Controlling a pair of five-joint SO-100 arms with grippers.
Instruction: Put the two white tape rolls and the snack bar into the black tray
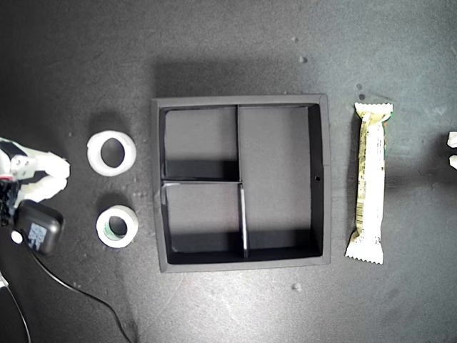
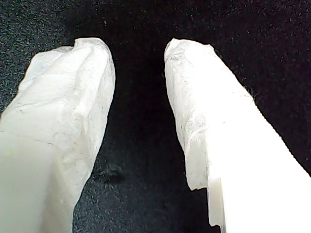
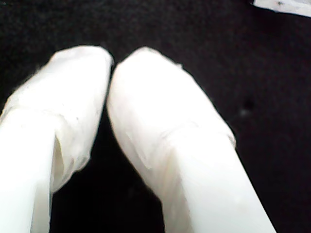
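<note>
Seen from above in the exterior view, on a dark, matte, faintly speckled tabletop (image 1: pixel 228 43).

At the left edge of the frame: an arm (image 1: pixel 39 175) with a finger wrapped in crinkled white tape, a small black rounded camera box (image 1: pixel 39 227) just below it, and a thin black cable (image 1: pixel 78 289) trailing to the lower edge. Cannot tell from the wrist views which arm.

Left of centre: two tape rolls flat on the table, one above the other, apart, both outside the tray. Upper: all-white roll (image 1: pixel 93 153), smooth, ring-shaped. Lower: smaller roll (image 1: pixel 132 227) with a greenish inner core.

Centre: black tray (image 1: pixel 241 101), square, matte, thick-rimmed, with two small square sections stacked on its left and one long section on its right.

Right of the tray, near but not touching: snack bar (image 1: pixel 371 182), long and narrow, lying parallel to the tray's side, in a pale yellow-green wrapper with zigzag crimped ends.

At the right edge: white bits (image 1: pixel 453 150) of another arm.

First wrist view: my first gripper (image 2: pixel 138 48), wrapped white fingers spread apart, gripping nothing, above dark fuzzy surface.

Second wrist view: my second gripper (image 3: pixel 111 60), wrapped tips pressed together, nothing between; a blurred white scrap (image 3: pixel 284 5) beyond.
</note>
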